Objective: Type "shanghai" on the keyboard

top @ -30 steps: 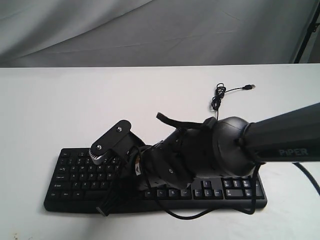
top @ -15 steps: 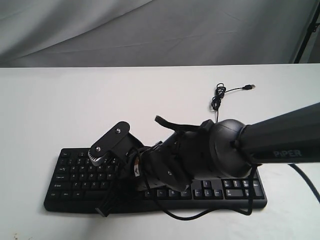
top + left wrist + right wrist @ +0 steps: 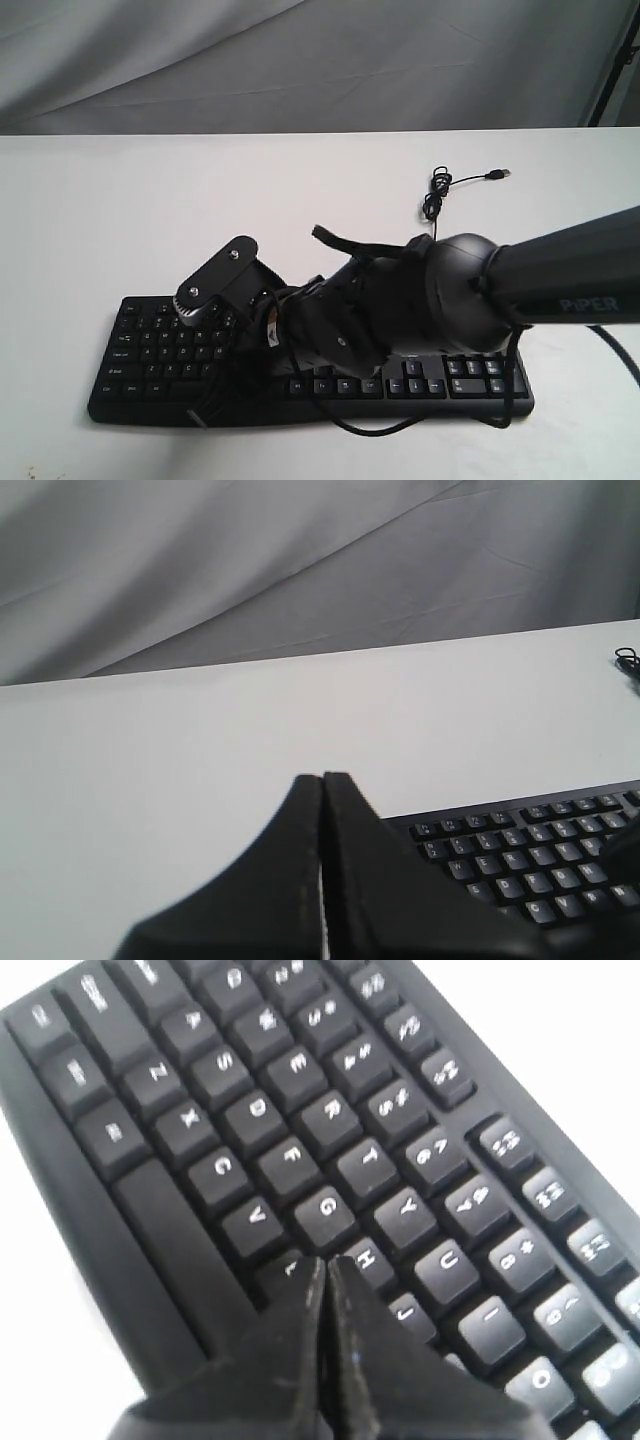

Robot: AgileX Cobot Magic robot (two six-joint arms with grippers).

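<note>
The right arm comes in from the right edge, low over the bench. It crosses the middle and bends down at the wrist, so the right tool points steeply at the left half of the keyboard. In the right wrist view the right tool has its two fingers pressed flat together with nothing between them. Its tip sits just on the near side of the G key and the H key; whether it touches a key cannot be told.

The left tool is likewise closed tight and empty, held above bare bench to the left of the keyboard.

The keyboard lies close to the near edge of the bench. Its long axis runs left to right, with the number pad at the right end. Its cable lies coiled farther back, and the USB plug points right.
</note>
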